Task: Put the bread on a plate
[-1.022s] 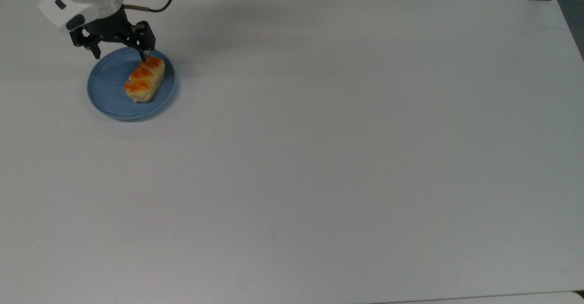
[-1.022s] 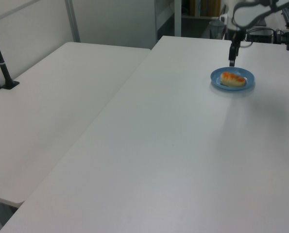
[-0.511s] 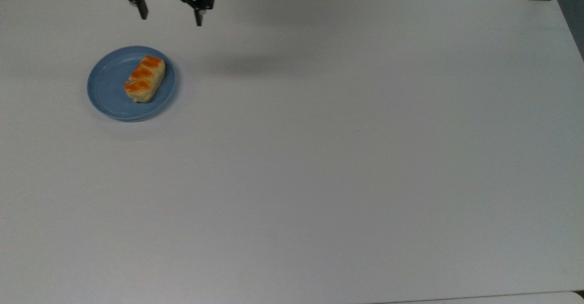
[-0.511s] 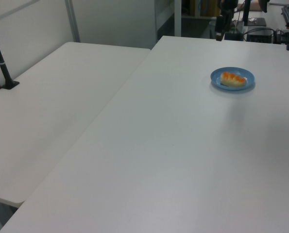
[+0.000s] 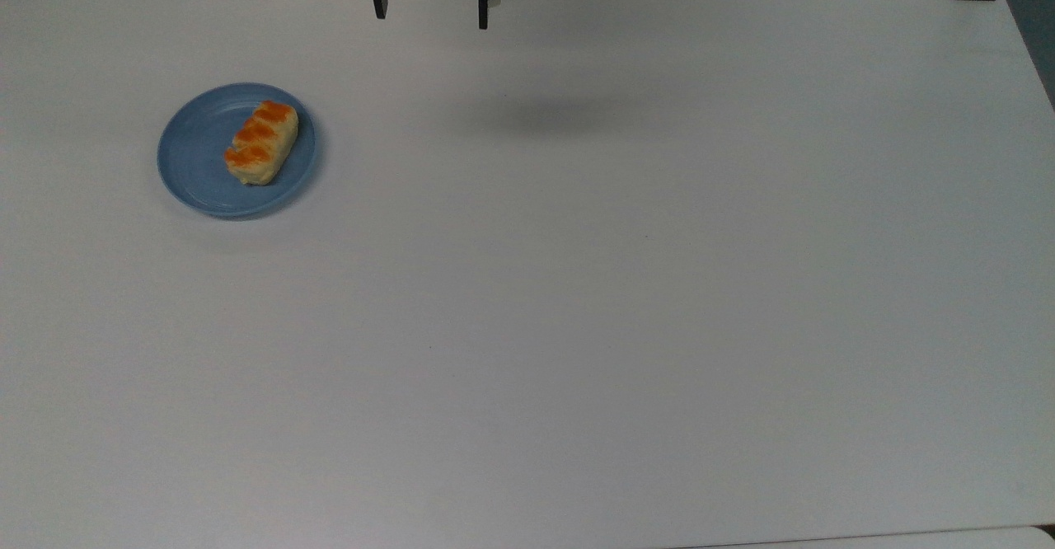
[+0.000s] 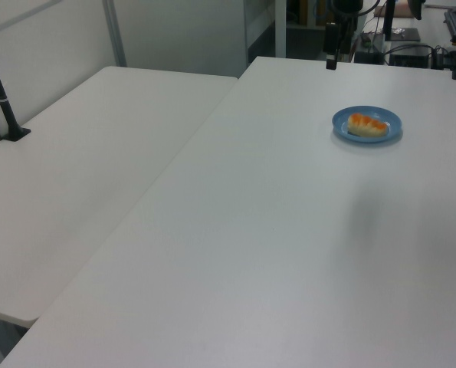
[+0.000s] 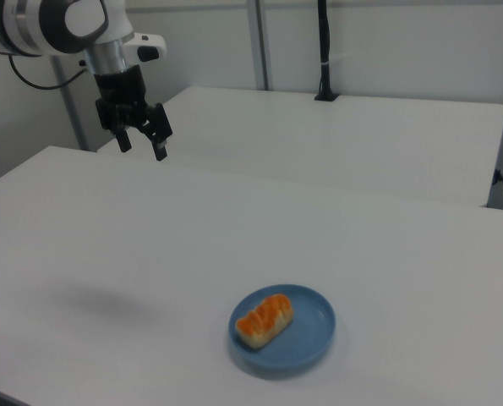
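Since a second ago the gripper [image 5: 429, 13] has left the plate [image 5: 194, 166] and risen along the table's [image 5: 577, 326] far edge, fingers spread and empty, its white arm [image 7: 61, 21] visible in the right view, while the bread [image 5: 262, 143] lies on the plate near the top view's far-left corner.

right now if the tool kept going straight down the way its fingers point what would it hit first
Probably bare table. The open tool hangs with fingers pointing down, well apart from the plate and bread. Nothing seems to lie beneath it, though depth is uncertain.
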